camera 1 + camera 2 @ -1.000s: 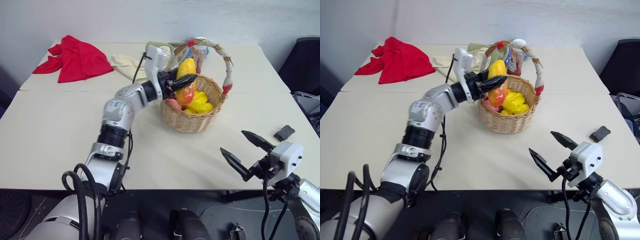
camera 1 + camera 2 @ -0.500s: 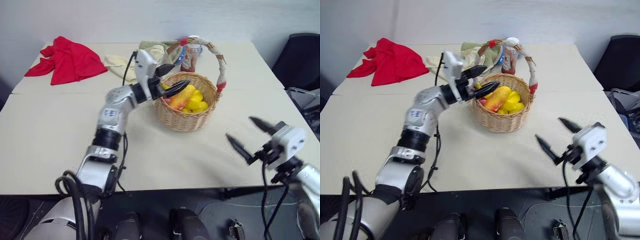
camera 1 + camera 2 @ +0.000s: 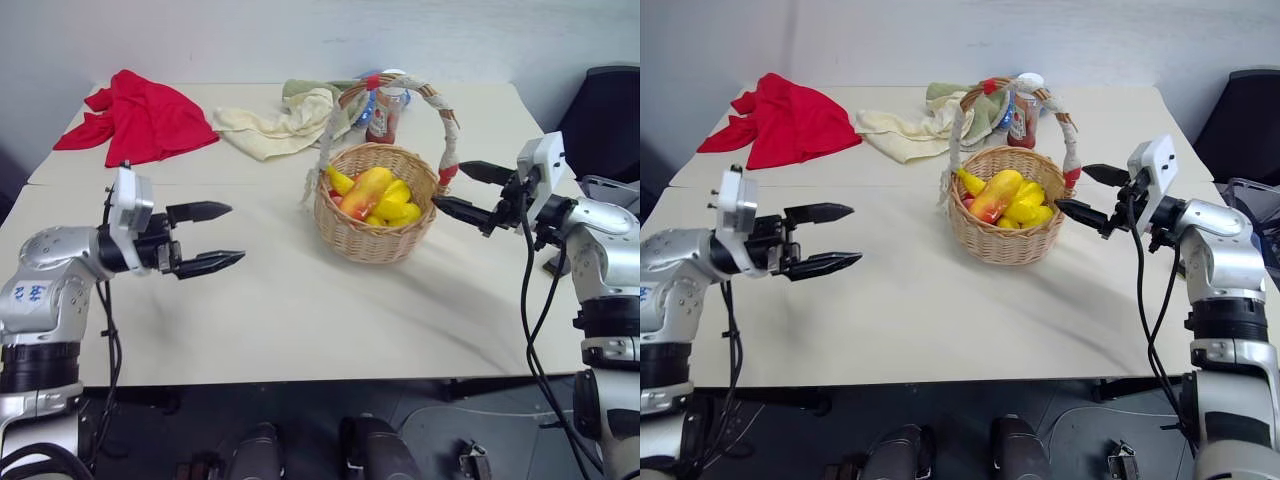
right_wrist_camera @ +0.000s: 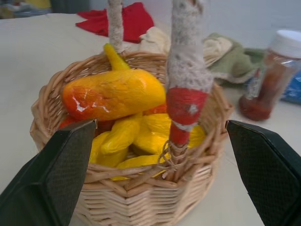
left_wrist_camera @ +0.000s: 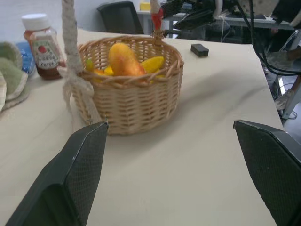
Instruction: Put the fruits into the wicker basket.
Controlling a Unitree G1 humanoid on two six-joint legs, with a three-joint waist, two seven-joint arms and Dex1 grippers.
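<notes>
The wicker basket point(image 3: 377, 205) sits centre frame on the worktop point(image 3: 300, 300), a bit above the middle, and the fruits look to be in it: the mango point(image 3: 366, 192) lies on top of the pile and the banana point(image 3: 340, 181) pokes up at the basket's left edge, with more yellow pieces underneath. I can't tell exactly how many are down there.

So I'd say the loading step is basically done. The left gripper point(image 3: 205, 238) hangs at the left of the frame, well apart from the basket, fingers spread wide with nothing between them. The right gripper point(image 3: 468, 192) is just right of the basket by the handle's red band, fingers also released and empty.

If no fruit is left out, the next move is probably just gripping the handle with that right arm.

Behind the basket, upper middle of the frame, stands a jar point(image 3: 382, 108) with a white lid, plus pale cloths point(image 3: 275, 125) and a red cloth point(image 3: 140, 115) toward the upper left.
</notes>
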